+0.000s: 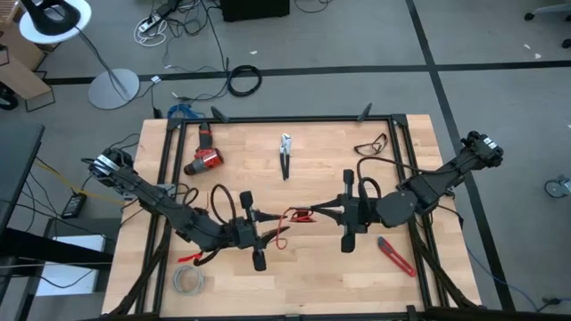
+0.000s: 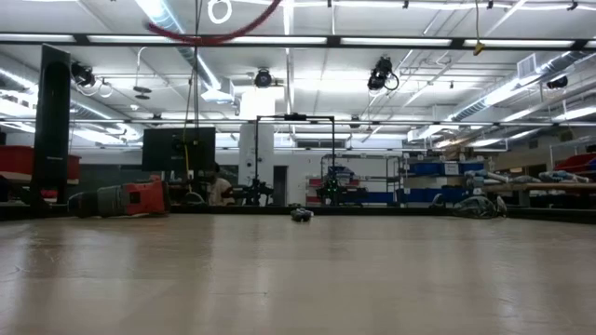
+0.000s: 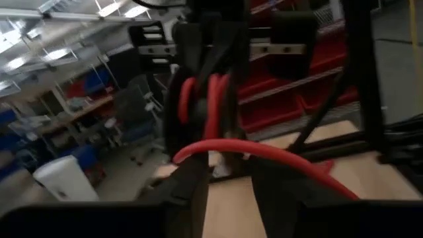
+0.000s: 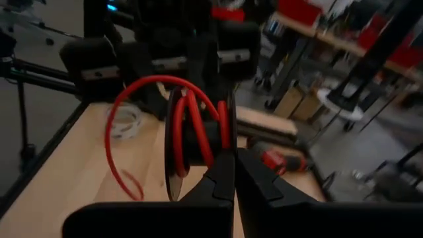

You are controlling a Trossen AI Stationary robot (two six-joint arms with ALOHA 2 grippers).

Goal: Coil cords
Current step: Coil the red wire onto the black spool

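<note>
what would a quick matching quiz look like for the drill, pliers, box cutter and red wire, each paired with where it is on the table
Things:
1. drill
2. pliers
3. box cutter
4. red wire

Places:
A. near the right arm, toward the table's near edge
B. between the two pincers, mid-table
C. far left part of the table
D. far middle of the table

Pairs: 1-C, 2-D, 3-A, 4-B
</note>
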